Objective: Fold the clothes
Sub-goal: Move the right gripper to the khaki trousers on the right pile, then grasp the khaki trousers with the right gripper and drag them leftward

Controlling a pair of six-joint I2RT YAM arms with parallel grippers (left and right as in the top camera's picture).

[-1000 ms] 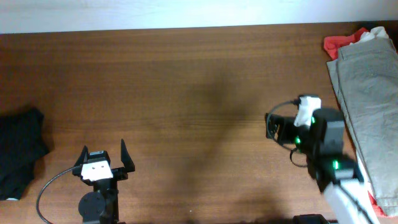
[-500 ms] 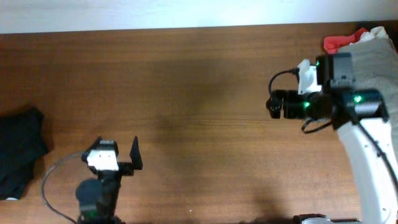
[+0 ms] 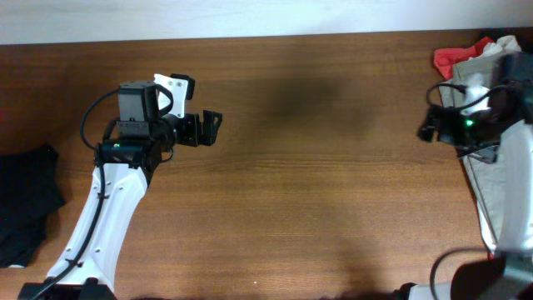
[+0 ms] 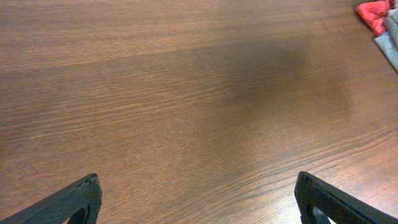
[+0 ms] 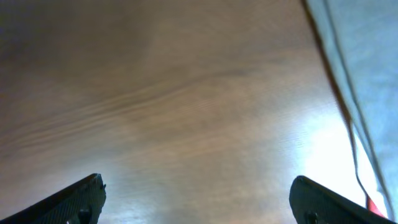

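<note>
**Overhead view.** The clothes, one khaki garment, lie along the right edge of the frame. They are partly covered by the right arm and run out of the picture. A red garment shows at the upper right corner, touching the khaki cloth. The right pincer points left, just beside the khaki edge; its jaws cannot be made out in this view. The left pincer stands at the upper left, jaws apart and holding nothing, well apart from the clothes. A black garment lies at the left edge.

Hazard: the khaki cloth meets another garment. A deep grip near that corner is likely to take the red garment with it.

**Left wrist view.** The left pincer shows both fingertips wide apart at the lower corners, over bare worktop. The red garment and a strip of the clothes sit at the upper right corner.

Hazard: this arm needs a long reach across the worktop. If both arms converge on one edge, they may collide.

**Right wrist view.** The right pincer shows its fingertips wide apart and empty. The clothes fill the upper right; the picture is blurred.

Hazard: the pincer faces the worktop, not cloth, so closing here grips nothing. Pinching a single layer lets the floppy remainder sag and bunch, which spoils the fold.
</note>
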